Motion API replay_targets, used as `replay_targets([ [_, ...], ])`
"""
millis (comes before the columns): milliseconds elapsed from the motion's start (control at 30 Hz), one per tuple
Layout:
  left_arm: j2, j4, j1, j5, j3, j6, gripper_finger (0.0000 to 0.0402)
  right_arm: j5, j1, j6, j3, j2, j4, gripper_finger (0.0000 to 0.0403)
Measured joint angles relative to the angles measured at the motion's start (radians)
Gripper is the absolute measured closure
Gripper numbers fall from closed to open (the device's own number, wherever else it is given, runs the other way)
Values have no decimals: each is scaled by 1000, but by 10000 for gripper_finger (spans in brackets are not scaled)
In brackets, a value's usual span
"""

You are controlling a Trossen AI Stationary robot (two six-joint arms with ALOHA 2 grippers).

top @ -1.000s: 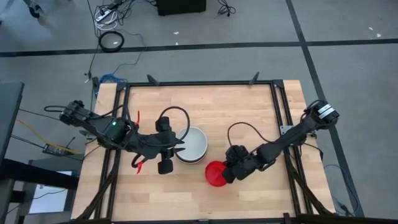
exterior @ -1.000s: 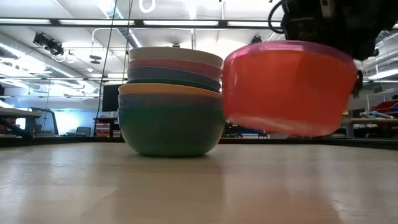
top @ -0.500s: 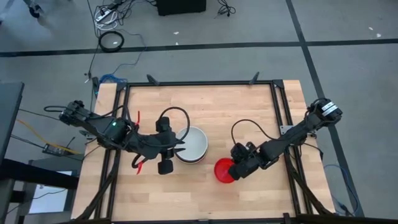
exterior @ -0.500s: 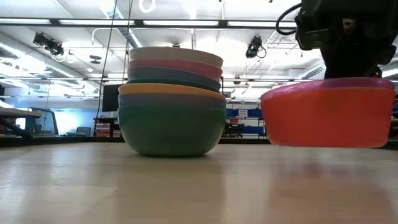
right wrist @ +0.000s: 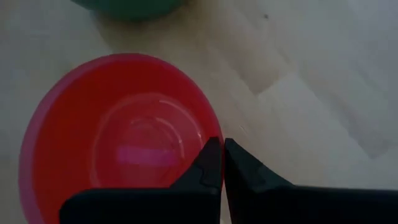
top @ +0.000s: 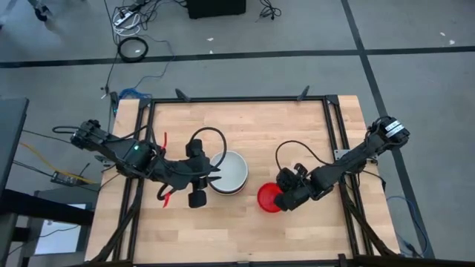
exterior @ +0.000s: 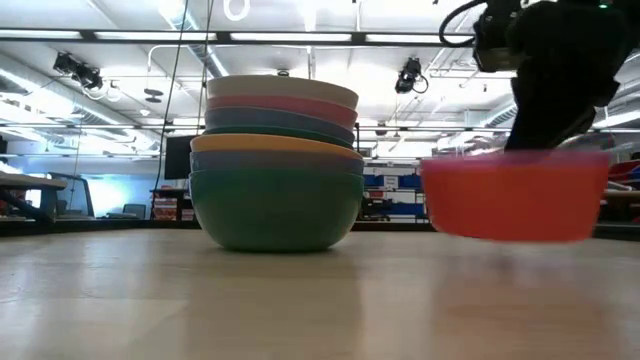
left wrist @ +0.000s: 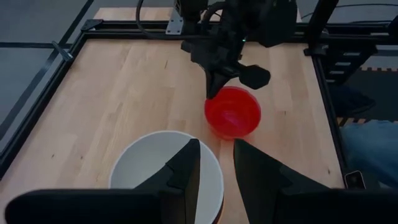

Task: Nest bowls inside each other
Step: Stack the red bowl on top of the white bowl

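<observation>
A stack of nested bowls stands at the table's middle, a white bowl on top and a teal one lowest, its base on the wood. To its right is the small red bowl, with my right gripper shut on it. My left gripper hovers open over the stack's left rim, touching nothing. My right gripper pinches the red bowl's rim on the bowl's right side, one finger inside and one outside. The fingers slant down from the table's right. The bowl hangs mouth up, nearly level, just clear of the table.
A black frame runs around the wooden top. Bare wood lies along the far side and the near side. Cable loops rise from both arms.
My right gripper has carried the red bowl a little toward the table's right and far edges and has tipped its wrist. The bowl, tilted a second ago, now hangs nearly level. The stack has not moved.
</observation>
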Motion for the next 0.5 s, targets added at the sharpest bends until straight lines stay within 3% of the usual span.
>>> replay_targets([
  [500,0,0,0,0,0,20,296,-2,-17,-14,0,0,0,402],
])
